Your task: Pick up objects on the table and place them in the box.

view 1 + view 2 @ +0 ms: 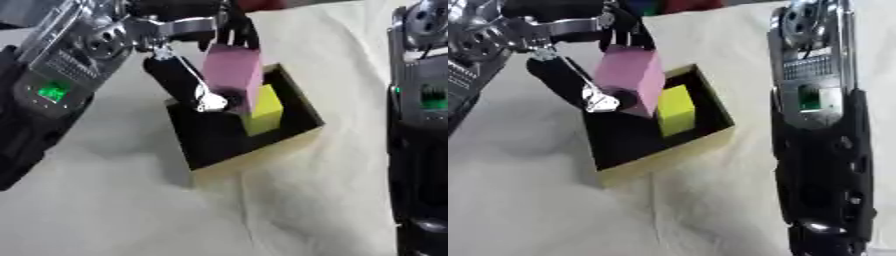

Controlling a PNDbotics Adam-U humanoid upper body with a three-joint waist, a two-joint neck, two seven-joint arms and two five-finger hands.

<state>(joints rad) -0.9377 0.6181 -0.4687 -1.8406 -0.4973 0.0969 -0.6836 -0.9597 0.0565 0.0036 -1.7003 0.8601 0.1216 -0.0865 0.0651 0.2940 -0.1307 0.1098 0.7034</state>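
One pink block (pixel 233 72) in left hand (pixel 188 82) fingers over box (pixel 302 107).

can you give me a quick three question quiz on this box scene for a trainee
1. True or false: the yellow rectangular block already stands inside the black-lined open box.
2. Which hand holds the pink rectangular block?
A. left hand
B. right hand
C. neither
3. Fill in: the pink block is tilted over the box's ____ corner, beside the yellow block.

Key:
1. True.
2. A: the left hand has its fingers curled round the block; the right hand's fingers are out of view, only its arm shows.
3. Far.
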